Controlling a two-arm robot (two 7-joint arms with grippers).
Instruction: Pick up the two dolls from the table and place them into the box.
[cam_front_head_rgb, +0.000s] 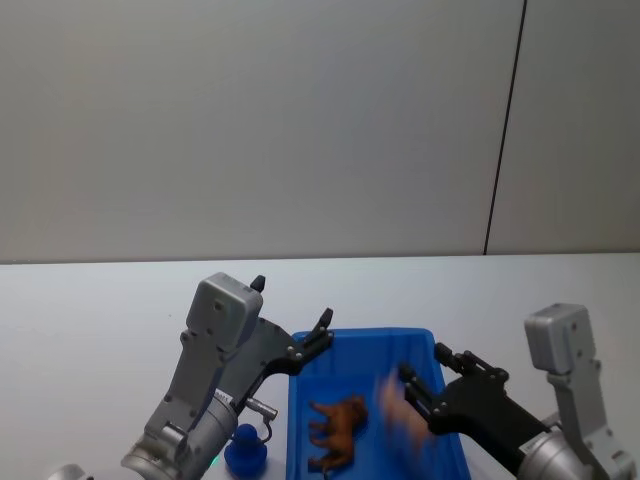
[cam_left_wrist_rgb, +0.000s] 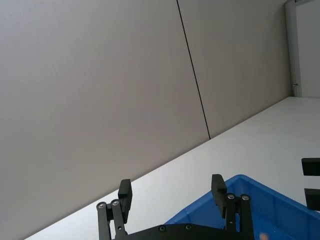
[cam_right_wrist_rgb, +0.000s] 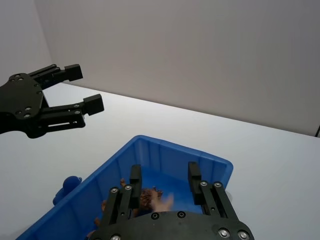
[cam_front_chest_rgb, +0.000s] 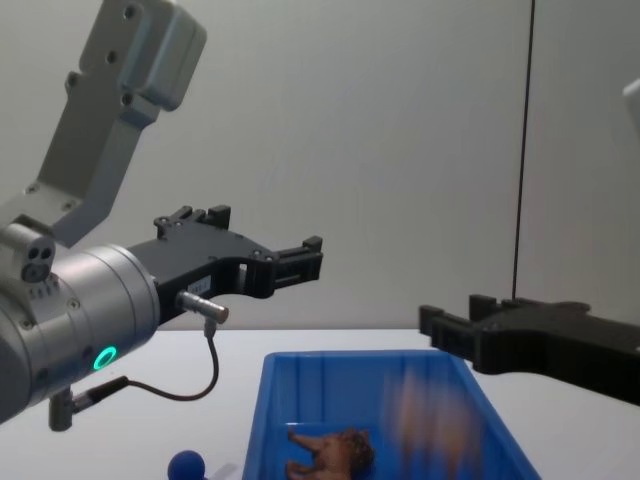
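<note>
My right gripper (cam_front_head_rgb: 422, 362) sits lower right of the head view, over the right half of the box (cam_front_head_rgb: 365, 342). Its 2 fingers are spread apart and hold nothing. In the right wrist view the same gripper (cam_right_wrist_rgb: 165, 176) has empty space between its fingers, with the box (cam_right_wrist_rgb: 175, 155) below.

The pig (cam_front_head_rgb: 400, 415) is a pink blur just under those fingers, inside the box outline. I cannot tell if it touches the box floor. It is also a blur in the chest view (cam_front_chest_rgb: 432, 415) and the right wrist view (cam_right_wrist_rgb: 165, 202).

The lion (cam_front_head_rgb: 338, 428) lies inside the box, left of the pig, at bottom centre of the head view. In the chest view it is low in the box (cam_front_chest_rgb: 330, 452).

My left gripper (cam_front_head_rgb: 292, 302) is left of centre, above the box's far-left corner, wide open and empty. In the chest view it is raised at mid-left (cam_front_chest_rgb: 300, 260), well above the box rim (cam_front_chest_rgb: 350, 358). The left wrist view shows its 2 fingers parted (cam_left_wrist_rgb: 171, 190).

A small blue blob (cam_front_head_rgb: 245, 450) sits on the table (cam_front_head_rgb: 90, 320) just left of the box.
</note>
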